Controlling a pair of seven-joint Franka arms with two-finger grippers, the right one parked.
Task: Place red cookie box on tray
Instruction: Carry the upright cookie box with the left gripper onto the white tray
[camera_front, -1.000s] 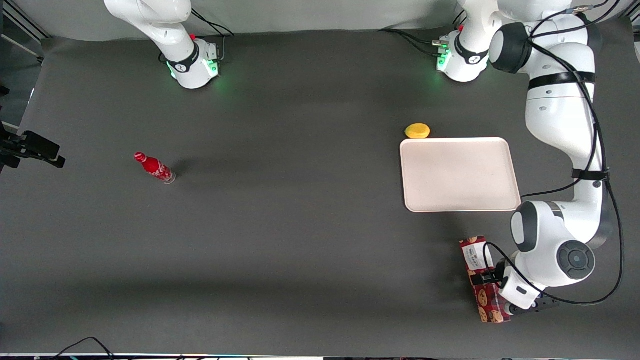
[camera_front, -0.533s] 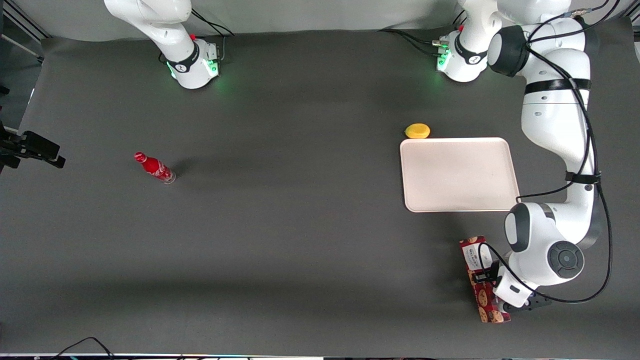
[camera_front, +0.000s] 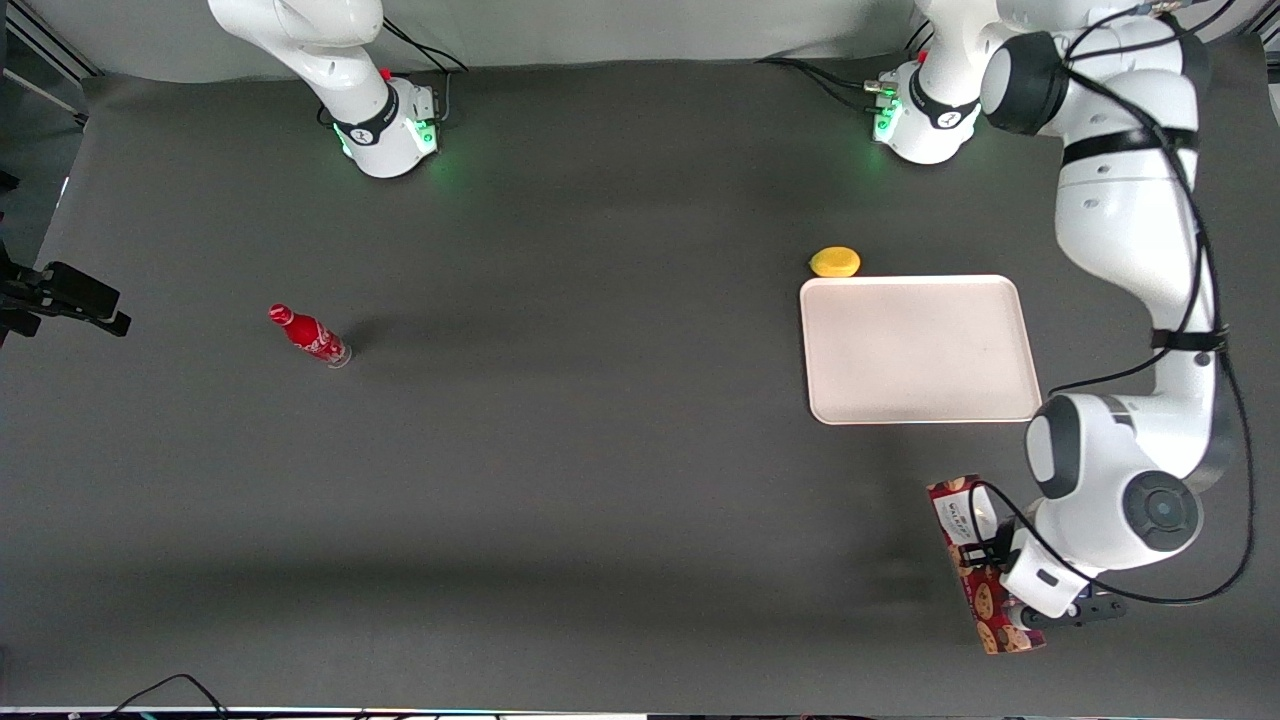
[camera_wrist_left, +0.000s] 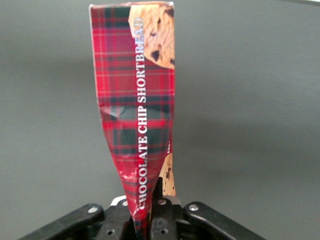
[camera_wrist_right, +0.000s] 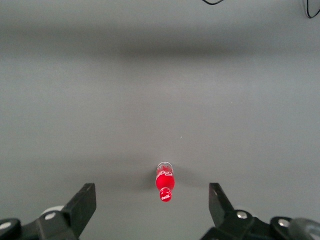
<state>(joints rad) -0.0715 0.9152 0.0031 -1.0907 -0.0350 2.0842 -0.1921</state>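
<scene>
The red cookie box (camera_front: 975, 560) is a long plaid carton with cookie pictures and a white label at its end nearer the tray. It hangs above the mat, nearer the front camera than the tray. My left gripper (camera_front: 1000, 575) is shut on its middle, and the carton is pinched flat and creased between the jaws. In the left wrist view the red cookie box (camera_wrist_left: 137, 110) stretches away from the gripper (camera_wrist_left: 150, 210), with grey mat around it. The cream-white tray (camera_front: 918, 349) lies flat with nothing on it.
A yellow lemon-like object (camera_front: 834, 262) sits against the tray's rim, farther from the camera. A small red bottle (camera_front: 308, 334) stands toward the parked arm's end of the table, also seen as the bottle (camera_wrist_right: 165, 183) in the right wrist view.
The gripper has lifted with the box and shifted slightly toward the working arm's end. The box now hangs tilted off the mat. Half a second ago the arm dipped lower over it.
</scene>
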